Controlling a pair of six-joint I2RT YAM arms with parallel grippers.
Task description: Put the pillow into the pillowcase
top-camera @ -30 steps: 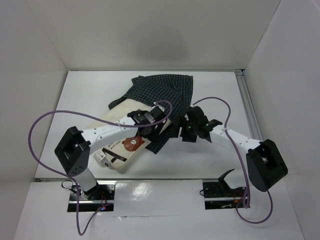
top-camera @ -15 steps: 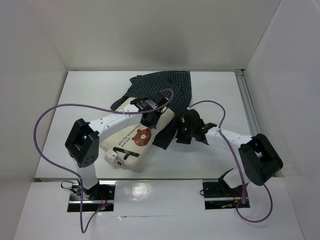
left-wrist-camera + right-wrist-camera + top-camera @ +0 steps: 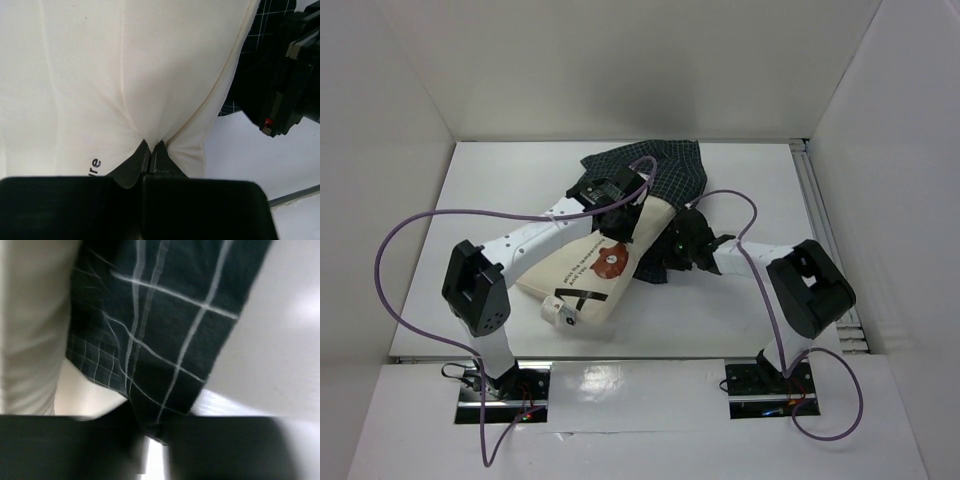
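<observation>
On table (image 3: 480,190): pillow (image 3: 582,282) lies diagonal, far-right end toward pillowcase (image 3: 670,175).

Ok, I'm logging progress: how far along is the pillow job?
Done: both grasps. The left end effector pinches the pillow; the right end effector grips the pillowcase edge. In hand: the pillow's far end meets the case. Left: most of the pillow, label included, lies outside.

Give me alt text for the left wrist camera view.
The left gripper pinches a fold of the cream pillow, which fills most of the frame. The dark checked pillowcase shows at the upper right, white table below it.
</observation>
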